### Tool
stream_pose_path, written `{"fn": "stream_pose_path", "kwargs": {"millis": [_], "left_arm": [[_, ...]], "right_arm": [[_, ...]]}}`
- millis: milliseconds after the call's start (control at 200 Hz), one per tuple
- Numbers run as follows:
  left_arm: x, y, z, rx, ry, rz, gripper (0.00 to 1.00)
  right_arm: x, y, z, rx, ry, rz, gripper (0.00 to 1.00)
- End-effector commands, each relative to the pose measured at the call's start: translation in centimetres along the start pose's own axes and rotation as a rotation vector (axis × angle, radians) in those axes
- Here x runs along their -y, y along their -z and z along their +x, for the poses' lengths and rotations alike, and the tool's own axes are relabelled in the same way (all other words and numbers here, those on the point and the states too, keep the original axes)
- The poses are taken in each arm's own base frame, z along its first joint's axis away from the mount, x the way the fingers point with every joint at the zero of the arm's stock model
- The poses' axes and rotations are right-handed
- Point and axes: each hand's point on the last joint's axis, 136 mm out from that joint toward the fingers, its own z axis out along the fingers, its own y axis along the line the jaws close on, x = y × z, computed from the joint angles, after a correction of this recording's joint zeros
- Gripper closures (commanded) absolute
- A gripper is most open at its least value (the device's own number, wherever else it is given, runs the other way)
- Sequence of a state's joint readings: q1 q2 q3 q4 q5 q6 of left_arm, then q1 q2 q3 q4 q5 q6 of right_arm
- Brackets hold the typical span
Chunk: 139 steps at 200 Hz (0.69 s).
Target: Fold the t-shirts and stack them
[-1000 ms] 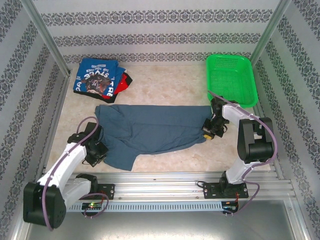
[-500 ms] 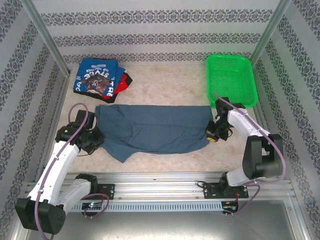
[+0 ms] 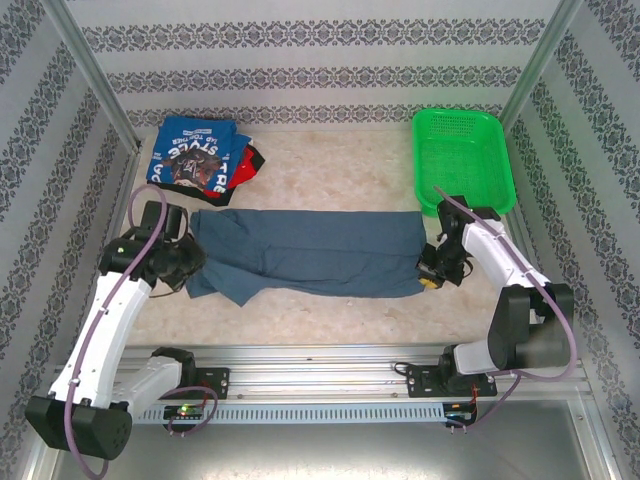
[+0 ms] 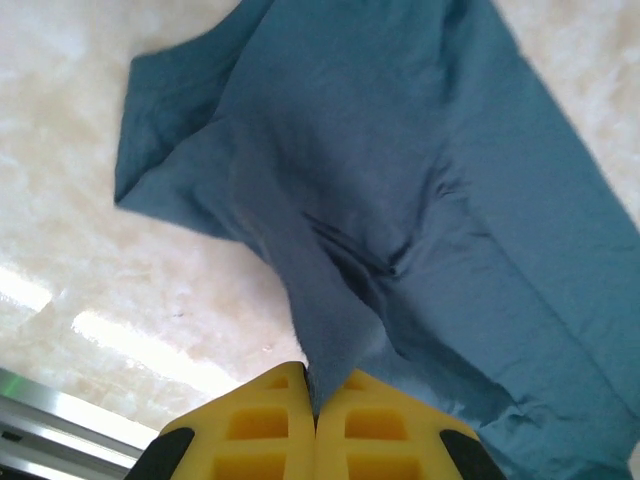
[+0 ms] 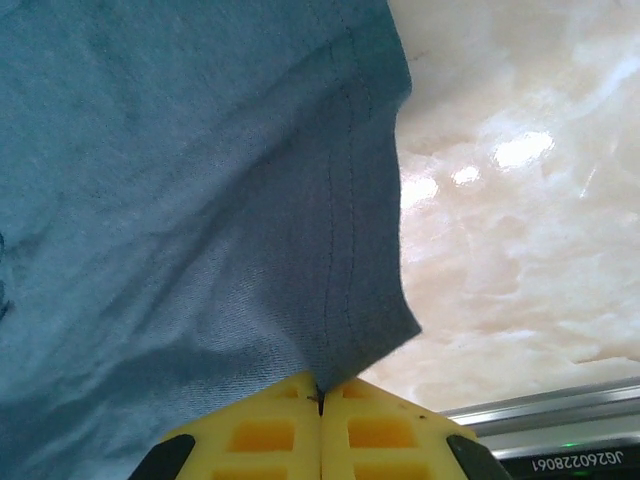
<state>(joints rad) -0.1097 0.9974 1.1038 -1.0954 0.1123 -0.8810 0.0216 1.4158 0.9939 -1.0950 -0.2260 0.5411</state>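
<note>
- Slate-blue t-shirt [image 3: 320, 250] is stretched across mid-table, its front edge held up between left gripper [image 3: 186, 266] and right gripper [image 3: 432, 272]; folded shirts [image 3: 195, 155] sit far-left, green basket [image 3: 418, 160] far-right, both apart from it.
- Left wrist: yellow pads [image 4: 260, 425] clenched on a bunched shirt edge.
- Right wrist: yellow pads [image 5: 260, 430] pinch the stitched hem corner.

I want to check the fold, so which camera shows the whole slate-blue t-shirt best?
The top external view: the slate-blue t-shirt is seen whole, stretched end to end. The left wrist view shows one sleeve and cloth pinched in the left gripper; the right wrist view shows a stitched hem corner in the right gripper.
</note>
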Motion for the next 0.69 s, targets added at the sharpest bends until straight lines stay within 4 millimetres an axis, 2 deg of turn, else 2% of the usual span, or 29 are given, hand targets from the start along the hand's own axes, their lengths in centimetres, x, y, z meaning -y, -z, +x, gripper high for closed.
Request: {"fn": "stream_pose_path", "kwargs": {"millis": [0,150,325,490,689], "left_arm": [[0.4,1.0,-1.5,0.044,-0.049,-0.023,1.00],[1.4,0.9,-2.1,0.044,-0.064,-0.012,1.00],[1.0,0.8,-2.3,0.055,-0.072,-0.026,1.00],[1.8,0.3,-3.4,0.070,-0.119,-0.039,1.00],[3.0,-1.1,-4.3,0.047,-0.194,-0.052,1.00]], "right_arm": [[-0.2,1.3,-0.3,0.017,0.020,-0.009,0.92],[-0.6,1.7,-0.8,0.023,0.022,-0.022,0.92],[-0.9,1.9,-1.5,0.036,0.021,-0.029,0.93],[-1.3,1.8,-2.5,0.040,0.031,-0.026,0.93],[-1.6,1.6,-3.7,0.039,0.050,-0.015,0.93]]}}
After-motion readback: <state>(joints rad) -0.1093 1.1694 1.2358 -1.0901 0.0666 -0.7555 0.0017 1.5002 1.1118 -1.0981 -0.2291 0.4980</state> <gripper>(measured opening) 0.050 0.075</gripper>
